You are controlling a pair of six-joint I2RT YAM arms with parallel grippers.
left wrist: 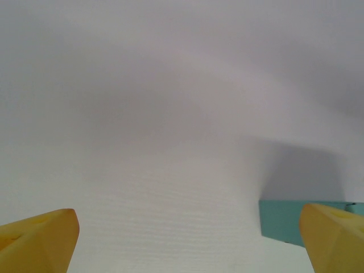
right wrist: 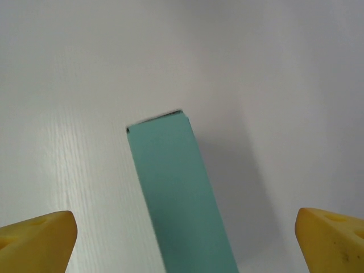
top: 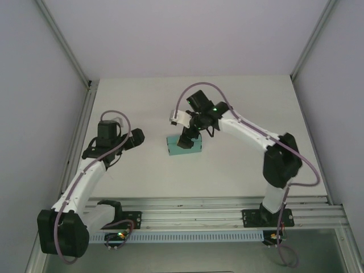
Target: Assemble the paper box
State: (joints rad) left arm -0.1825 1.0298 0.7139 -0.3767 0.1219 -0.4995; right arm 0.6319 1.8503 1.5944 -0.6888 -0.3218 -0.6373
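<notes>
One right claw [right wrist: 185,214] gapes wide over paper box [right wrist: 170,182].

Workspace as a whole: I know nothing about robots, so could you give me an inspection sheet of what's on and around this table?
Surface: white table, no marks seen.
Job's things: teal paper box, already folded into a small rectangular box, lying flat mid-table.
Clutter: nothing seen.
Tools: right tool open, poised over the box, its yellow fingers either side of it without touching; left tool open, apart from the box, off to its left.
Cables: mauve cables loop along both arms.
Surroundings: pale enclosure walls; metal rail at the near edge carrying the arm bases.
</notes>
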